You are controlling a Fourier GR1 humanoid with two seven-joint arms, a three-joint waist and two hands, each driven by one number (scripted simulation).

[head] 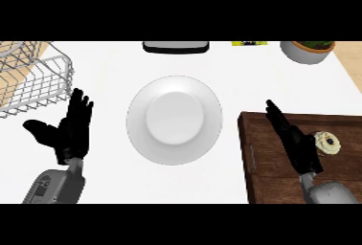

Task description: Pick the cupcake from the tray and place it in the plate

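The cupcake, pale cream on top with a dark base, stands on the dark brown tray at the right. My right hand is over the tray just left of the cupcake, fingers straight and pointing away, open and holding nothing. The white plate lies in the middle of the counter with nothing on it. My left hand rests open at the left of the plate, fingers up and thumb spread out to the left.
A wire dish rack stands at the back left. A black and white appliance sits at the back centre, and a potted plant at the back right. The counter's right edge runs beyond the tray.
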